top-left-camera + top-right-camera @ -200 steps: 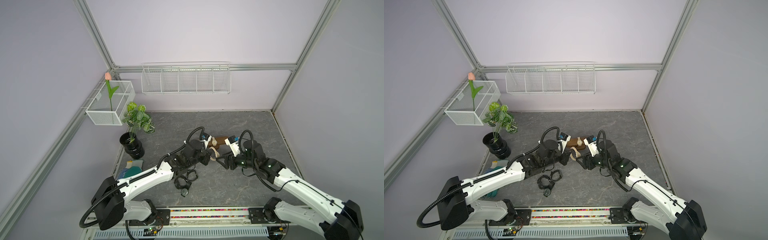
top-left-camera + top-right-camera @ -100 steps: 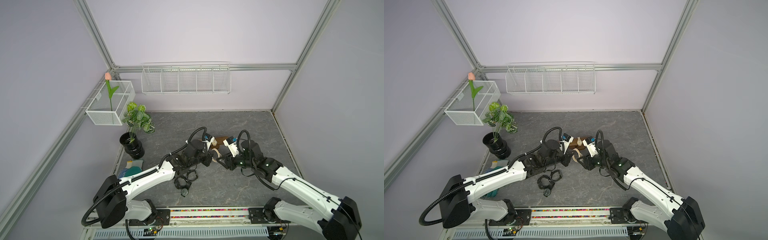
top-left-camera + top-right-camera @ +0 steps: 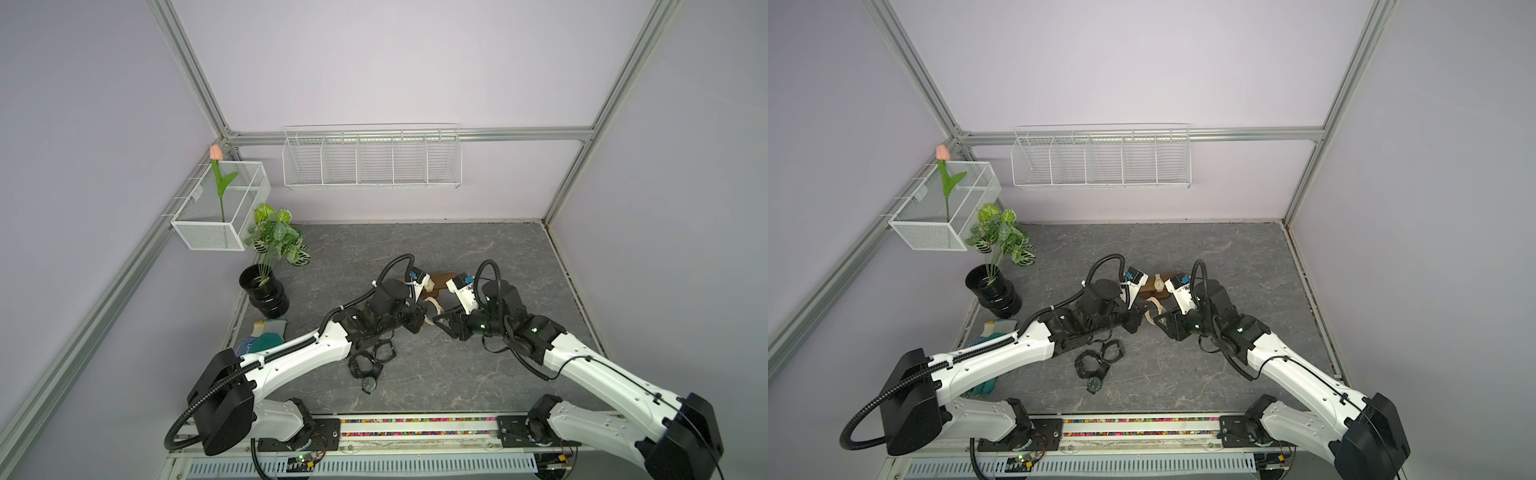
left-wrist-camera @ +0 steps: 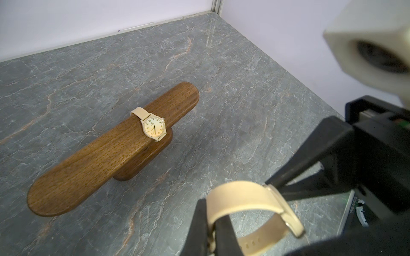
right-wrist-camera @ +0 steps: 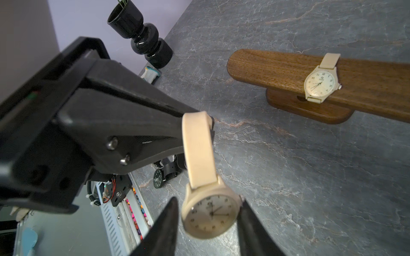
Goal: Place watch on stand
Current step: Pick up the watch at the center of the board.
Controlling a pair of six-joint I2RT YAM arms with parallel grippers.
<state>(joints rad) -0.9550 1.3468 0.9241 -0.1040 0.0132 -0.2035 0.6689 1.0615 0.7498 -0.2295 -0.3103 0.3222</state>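
A beige watch (image 5: 209, 212) hangs in the air by its strap (image 4: 239, 197), and my left gripper (image 4: 210, 212) is shut on that strap. My right gripper (image 5: 208, 201) stands open around the watch case: one finger touches the crown side and the other is a little apart from it. In both top views the two grippers meet just in front of the stand (image 3: 442, 277) (image 3: 1150, 286). The stand (image 4: 106, 150) (image 5: 277, 66) is a dark wooden bar on a small base. A second beige watch (image 4: 153, 129) (image 5: 320, 84) is wrapped round its middle.
Black watches (image 3: 370, 361) (image 3: 1098, 361) lie on the grey stone table beneath my left arm. A black vase with a plant (image 3: 266, 291) stands at the left edge, with gloves (image 3: 266, 336) in front of it. Wire baskets (image 3: 372, 156) hang on the walls.
My right gripper has stayed by the watch held by my left gripper, and now has its fingers on either side of the case. The left gripper has moved a little to the right.
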